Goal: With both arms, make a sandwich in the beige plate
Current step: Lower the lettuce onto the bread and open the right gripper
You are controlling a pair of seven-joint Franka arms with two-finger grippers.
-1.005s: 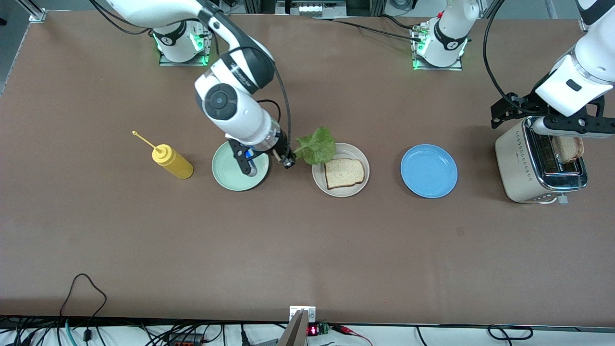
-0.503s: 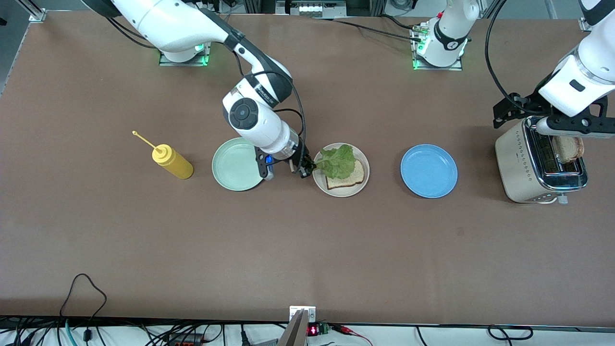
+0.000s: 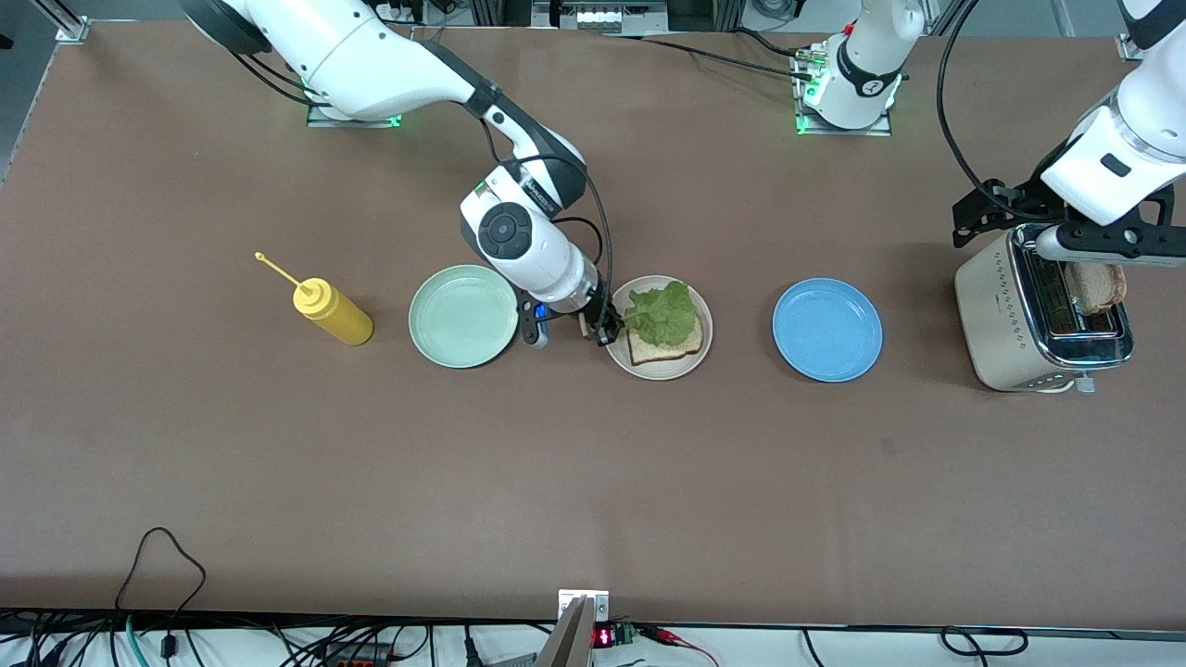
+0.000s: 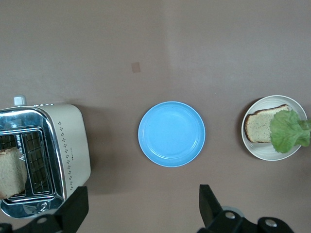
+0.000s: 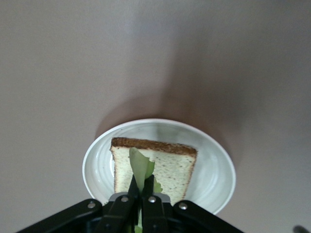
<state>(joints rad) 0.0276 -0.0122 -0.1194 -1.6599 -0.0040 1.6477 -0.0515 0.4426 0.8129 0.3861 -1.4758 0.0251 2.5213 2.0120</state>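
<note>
— Bread? How many slices?
— Two: one slice [image 3: 663, 346] is lying on the beige plate [image 3: 658, 369] under the lettuce [image 3: 663, 313] the right gripper [image 3: 607, 334] is pinching; another [image 3: 1095, 285] is sitting in the toaster [image 3: 1005, 324].
— Left gripper [image 4: 141, 211]?
— Hanging open over the toaster. Three plates, no readable writing.

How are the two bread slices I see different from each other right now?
The slice on the beige plate lies flat; the slice in the toaster stands on edge in its slot. The plate slice has a lettuce leaf over it; the toaster slice is bare. Both are pale with brown crust.
</note>
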